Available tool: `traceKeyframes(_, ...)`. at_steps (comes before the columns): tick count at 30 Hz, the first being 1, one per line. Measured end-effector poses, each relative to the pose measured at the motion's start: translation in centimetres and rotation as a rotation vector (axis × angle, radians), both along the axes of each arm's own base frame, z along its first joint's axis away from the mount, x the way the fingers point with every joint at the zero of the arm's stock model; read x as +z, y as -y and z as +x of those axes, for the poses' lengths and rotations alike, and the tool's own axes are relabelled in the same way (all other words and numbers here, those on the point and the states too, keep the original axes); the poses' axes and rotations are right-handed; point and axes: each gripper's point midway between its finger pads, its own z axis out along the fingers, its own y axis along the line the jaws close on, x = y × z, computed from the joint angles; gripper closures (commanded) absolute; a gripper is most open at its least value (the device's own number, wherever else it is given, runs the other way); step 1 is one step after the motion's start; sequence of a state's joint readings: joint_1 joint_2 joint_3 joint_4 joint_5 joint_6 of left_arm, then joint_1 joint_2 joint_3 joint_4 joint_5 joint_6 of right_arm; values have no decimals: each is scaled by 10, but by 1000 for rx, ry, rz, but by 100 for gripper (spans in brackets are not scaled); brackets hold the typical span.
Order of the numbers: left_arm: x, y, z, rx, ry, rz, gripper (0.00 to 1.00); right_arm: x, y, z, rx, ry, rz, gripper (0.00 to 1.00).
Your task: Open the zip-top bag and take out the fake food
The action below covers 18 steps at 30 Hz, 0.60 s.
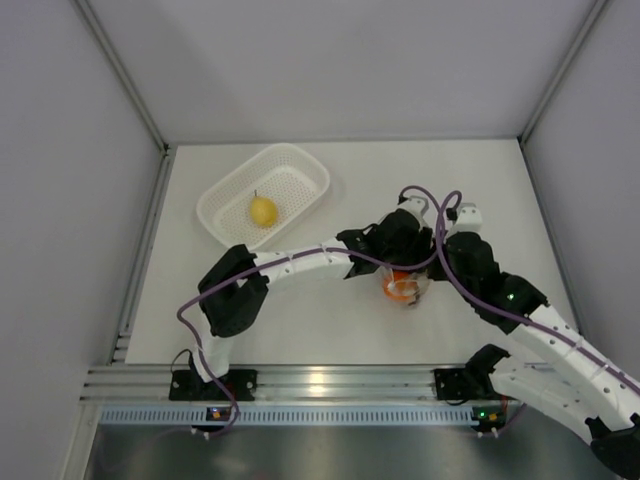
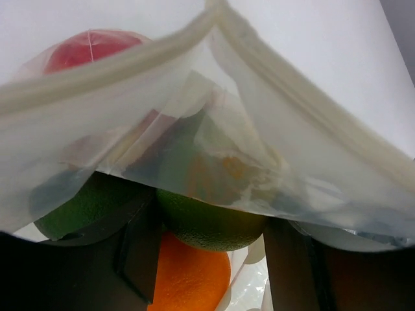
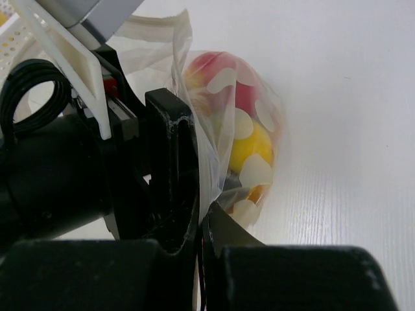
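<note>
the bag (image 1: 405,289) sits a little right of the middle of the worktop (image 1: 490,185), closer to the near edge than the far edge. both hands meet at it. it is bunched up and the arms cover much of it, so you cannot tell which way its long side runs. its mouth is open and points at the left hand (image 1: 388,264). in the left wrist view the two zip strips spread apart like a tent, and you look right inside.

inside the bag are fruits: a red apple (image 2: 84,48) at the back, a green fruit (image 2: 207,223) in front, and an orange (image 2: 191,275) below it. the right wrist view shows a yellow lemon (image 3: 249,146) in there too, behind the white dots on the plastic.

the right hand (image 3: 202,217) is clenched on a thin fold of the bag, with the plastic pinched between its two fingers. the left hand's fingers are wide apart at the bag's mouth, with the green fruit between them. you cannot tell if they are touching it or holding anything.

a white basket (image 1: 312,172) lies near the far left corner, well apart from the bag. its long side runs on a slant. one pear (image 1: 263,211) is in it.
</note>
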<state>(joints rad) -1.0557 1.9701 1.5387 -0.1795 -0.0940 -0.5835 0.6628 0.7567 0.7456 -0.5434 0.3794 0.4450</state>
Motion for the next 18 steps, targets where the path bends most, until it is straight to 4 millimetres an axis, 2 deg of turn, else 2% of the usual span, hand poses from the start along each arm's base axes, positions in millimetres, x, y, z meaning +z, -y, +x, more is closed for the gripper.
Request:
traceKeyframes(1,-1,2,0,-3,-1,-5,64,0,-1,0,3,-1,3,100)
traceKeyframes(2,-1,4,0,-11,1,-7,72,0,-1,-1,4,-2,2,100)
traceKeyframes(5,-2,6,-1,-14,-6,-14,85,0,1,-1,-1,3,-3,100)
traceKeyframes(9,-1,6,0,-13,-2,-19,96,0,3,0,-8,5,-8,100)
traceKeyframes(11,1,4,-1,-8,4,-26,100,0,4,0,-11,6,-10,100)
traceKeyframes(14,6,-5,-3,0,12,-28,100,0,5,2,-19,5,-19,100)
traceKeyframes(18,22,-14,-9,2,28,-47,100,-1,7,6,-29,-5,-58,100)
